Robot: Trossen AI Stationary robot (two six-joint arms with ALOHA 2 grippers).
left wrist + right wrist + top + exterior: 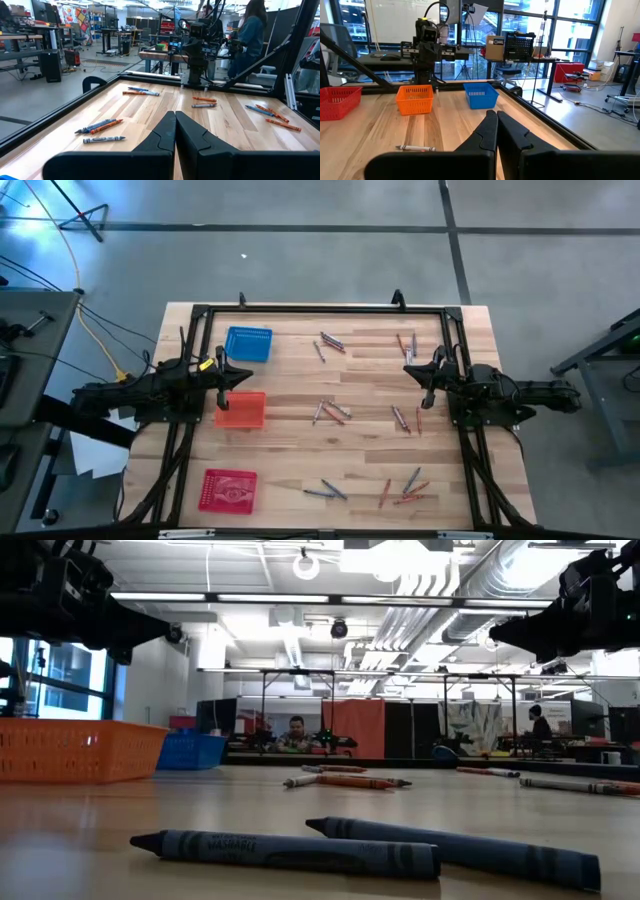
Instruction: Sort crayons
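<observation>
The sorting has not visibly begun. All the thin wax crayons [333, 412] in red, orange, blue and greyish-purple lie loose on the pale wooden butcher-block table [290, 470], in small clusters across its middle and right side: one group at the far middle, one at the far right, one in the centre, a few just beside the right arm, and two groups along the near edge. On the left stand three square mesh baskets: the blue basket [248, 344] farthest, the orange basket [241, 410] in the middle, the red basket [229, 489] nearest. No crayon can be made out in any of them, though the mesh makes this hard to confirm for the red one. By that reading, every crayon is left to move.

The left gripper [222, 377] hovers between the blue and orange baskets, its two dark fingers [162, 135] pressed together on nothing. The central cluster is the closest to it, well apart to its right. The right gripper [428, 385] hovers at the right side, its fingers [487, 131] likewise closed and empty. The crayons nearest to it are the far-right group, just beyond its fingertips, with the pair nearer the front edge farther off. Neither gripper touches a crayon.
</observation>
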